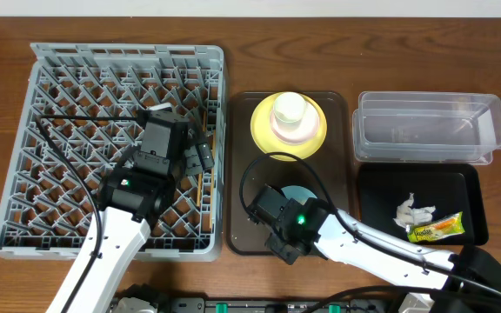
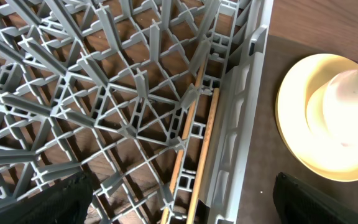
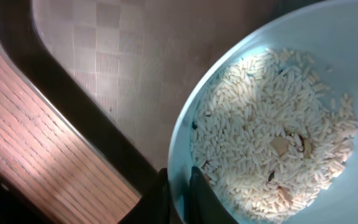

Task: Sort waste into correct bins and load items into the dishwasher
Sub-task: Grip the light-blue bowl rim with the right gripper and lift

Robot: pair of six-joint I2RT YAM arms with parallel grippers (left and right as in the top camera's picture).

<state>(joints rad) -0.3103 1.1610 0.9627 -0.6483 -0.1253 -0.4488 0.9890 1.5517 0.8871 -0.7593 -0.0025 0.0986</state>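
2 right fingers (image 3: pixel 160 202) pinch the light blue bowl (image 3: pixel 328 37) rim; left fingers (image 2: pixel 42 199) gape over chopsticks (image 2: pixel 202 155).

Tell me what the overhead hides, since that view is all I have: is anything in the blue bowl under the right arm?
Observer: Yes. The right wrist view shows the light blue bowl holding pale rice-like scraps.
Operator: Is the right gripper on it?
Observer: Its fingers straddle the bowl's rim, closed on it.
Operator: And the chopsticks?
Observer: They lie side by side in the grey rack, along its wall, below the open left gripper.
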